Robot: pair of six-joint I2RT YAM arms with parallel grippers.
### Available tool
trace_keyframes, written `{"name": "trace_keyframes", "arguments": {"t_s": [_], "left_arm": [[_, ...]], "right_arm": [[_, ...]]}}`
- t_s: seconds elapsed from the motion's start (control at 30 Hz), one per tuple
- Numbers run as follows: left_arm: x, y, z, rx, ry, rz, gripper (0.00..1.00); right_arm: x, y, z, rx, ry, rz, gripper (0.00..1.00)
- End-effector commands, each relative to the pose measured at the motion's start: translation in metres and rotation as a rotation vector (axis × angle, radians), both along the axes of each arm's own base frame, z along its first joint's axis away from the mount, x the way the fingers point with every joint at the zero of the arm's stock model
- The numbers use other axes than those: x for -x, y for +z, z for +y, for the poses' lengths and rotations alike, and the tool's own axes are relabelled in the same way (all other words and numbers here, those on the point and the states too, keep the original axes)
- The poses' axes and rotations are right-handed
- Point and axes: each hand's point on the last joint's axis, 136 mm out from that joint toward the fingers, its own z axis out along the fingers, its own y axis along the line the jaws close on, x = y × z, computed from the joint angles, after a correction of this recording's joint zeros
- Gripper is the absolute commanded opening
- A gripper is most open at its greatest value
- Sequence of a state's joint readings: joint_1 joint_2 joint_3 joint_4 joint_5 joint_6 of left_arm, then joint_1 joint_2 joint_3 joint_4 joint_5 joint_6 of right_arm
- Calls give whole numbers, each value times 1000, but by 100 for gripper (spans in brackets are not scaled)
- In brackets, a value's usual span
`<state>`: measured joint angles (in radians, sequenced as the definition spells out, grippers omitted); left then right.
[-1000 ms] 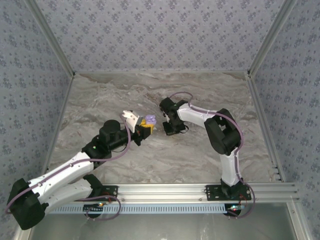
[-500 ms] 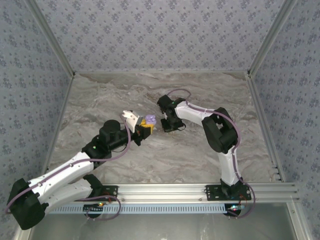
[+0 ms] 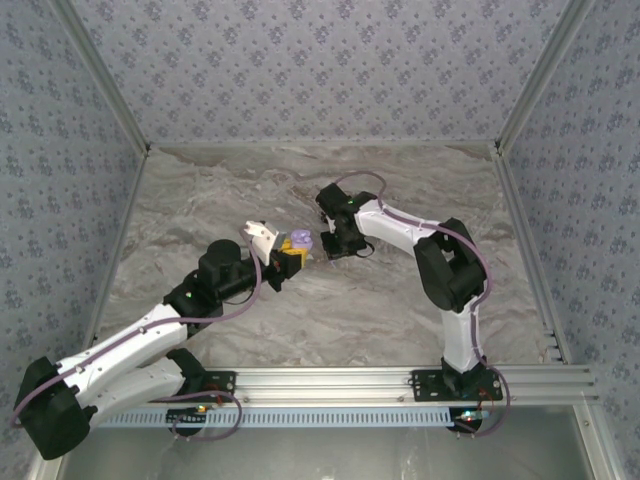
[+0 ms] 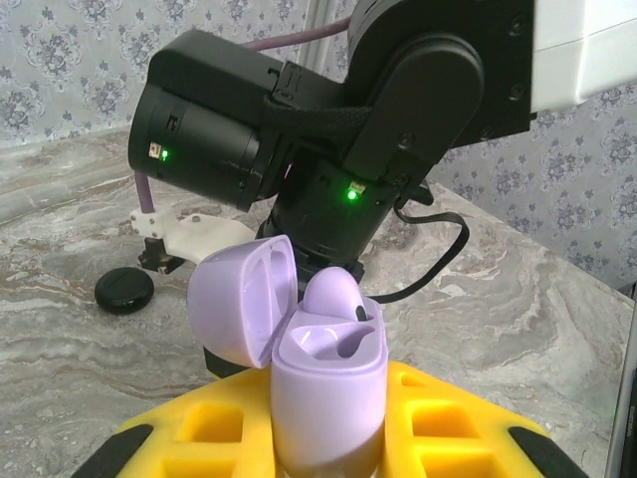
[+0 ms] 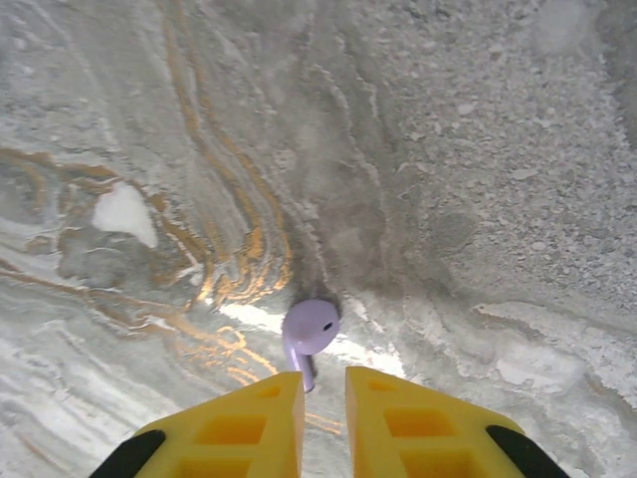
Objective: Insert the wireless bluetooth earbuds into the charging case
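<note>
Now I see my left gripper (image 3: pixel 288 254) near the middle of the marble table (image 3: pixel 400 310). Its yellow fingers (image 4: pixel 498 430) are closed tight on the lilac charging case (image 4: pixel 328 393). The case stands up between them. Its lid (image 4: pixel 242 299) is flipped open and tips back to one side. One earbud (image 4: pixel 333 294), lilac like the case, sits in a hole in the case with its round top poking out. In the left wrist view, my black right arm (image 4: pixel 398 100) is close behind the case, and two small green lights glow on it. A black disc (image 4: pixel 124 292) lies flat on the table farther back, off to the left of the case. From above, my right gripper (image 3: pixel 328 247) is just beside the case, on its right. In the right wrist view, its two yellow fingers are almost together, with only a thin gap between them. The second earbud (image 5: pixel 311 329) is right at the tips. Its round head points away from the fingers. Its thin stem goes down into the gap, close to the finger on the left of that picture. I cannot tell if the fingers pinch the stem, or if this earbud just lies on the table.
</note>
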<state>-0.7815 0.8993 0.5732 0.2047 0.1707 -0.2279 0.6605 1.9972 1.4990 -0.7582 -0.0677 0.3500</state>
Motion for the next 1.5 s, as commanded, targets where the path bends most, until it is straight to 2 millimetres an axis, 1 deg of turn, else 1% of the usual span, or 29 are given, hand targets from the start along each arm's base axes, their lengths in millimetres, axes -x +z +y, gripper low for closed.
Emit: {"name": "trace_keyframes", "arguments": {"t_s": [0.0,0.07,0.2,0.23,0.37,0.53,0.83,1.47], "left_arm": [[2,12,-2,24,-9,-30,21],[2,12,-2,25,-10,-32,21],[3,12,-2,24,-12,-31,21],[2,13,-1,24,-11,-32,21],[2,13,-1,24,-10,-34,21],[2,13,-1,22,-10,-35,21],[2,12,-1,20,-8,-36,21],[3,13,0,23,-6,-33,21]], "right_arm": [[3,6,7,-34,15,20,22],[2,2,9,-31,16,36,25],[0,-5,9,-12,11,54,37],[0,-7,10,-8,12,59,38],[-2,-11,10,7,7,69,38],[-6,-14,4,49,-4,64,38],[-4,-22,6,54,5,88,34],[0,-40,7,101,16,113,34]]}}
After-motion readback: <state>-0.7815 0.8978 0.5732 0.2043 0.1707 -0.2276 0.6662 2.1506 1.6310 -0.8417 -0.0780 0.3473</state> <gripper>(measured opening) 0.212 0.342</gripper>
